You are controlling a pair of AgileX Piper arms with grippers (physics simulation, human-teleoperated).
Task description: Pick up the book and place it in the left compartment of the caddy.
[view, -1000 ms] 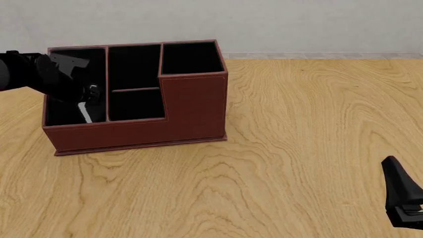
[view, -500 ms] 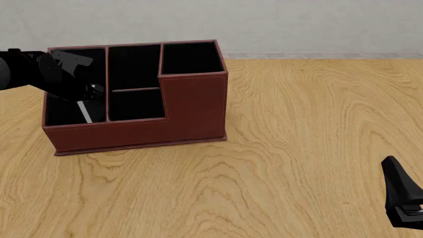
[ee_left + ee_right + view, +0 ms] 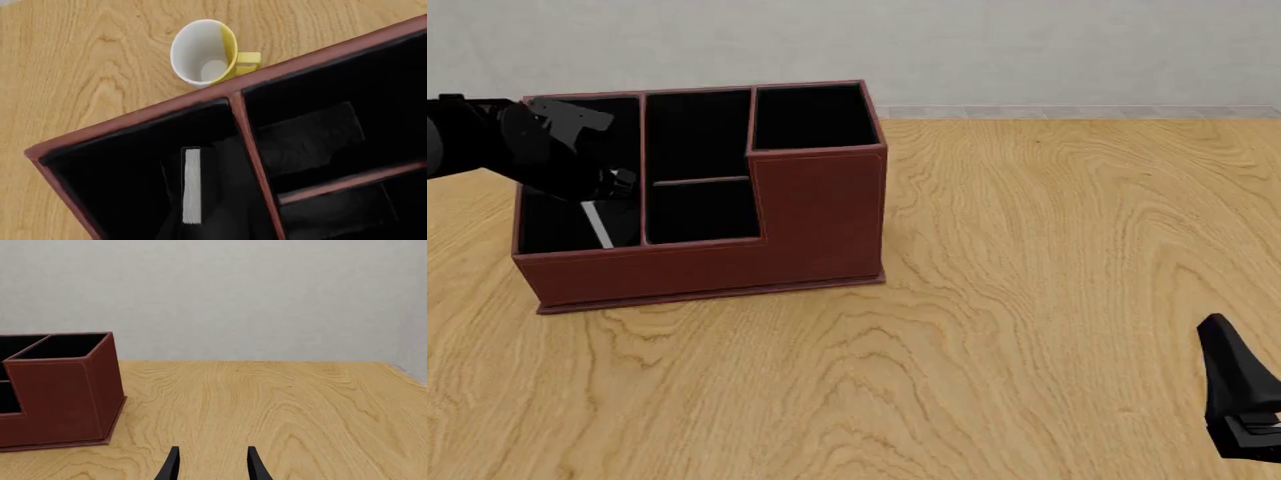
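Standing on edge inside the left compartment (image 3: 561, 225) of the caddy (image 3: 814, 215), the book (image 3: 598, 224) shows only its white page edge in the front view, a thin pale strip near the divider. Left gripper (image 3: 614, 183) hangs just above it, over the same slot, arm coming in from the left over the caddy's low end. Gripper is dark against the black lining, so fingers can't be separated from the interior; whether it is spread or clamped can't be told. Can't tell either if it touches the book.

Left wrist view looks down into the slot: book (image 3: 192, 186) again reads as a white strip with black covers melting into the lining, its lower end just short of the frame edge. No fingers are distinguishable there. A cup (image 3: 205, 51), white inside and yellow outside with a yellow handle, lies on the table (image 3: 80, 80) just outside the caddy's (image 3: 133, 122) wall; from the front it is hidden behind the caddy. Middle sections show beside the slot, partly cropped.

Right gripper (image 3: 1237, 395) sits low at the right edge of the front view, well apart from caddy and book, partly cut off. Right wrist view shows its two fingertips (image 3: 172, 465) parted with bare table (image 3: 280, 405) between them, nothing held. Caddy's tall end (image 3: 63, 390) is in that view, the rest cropped; book not visible there.
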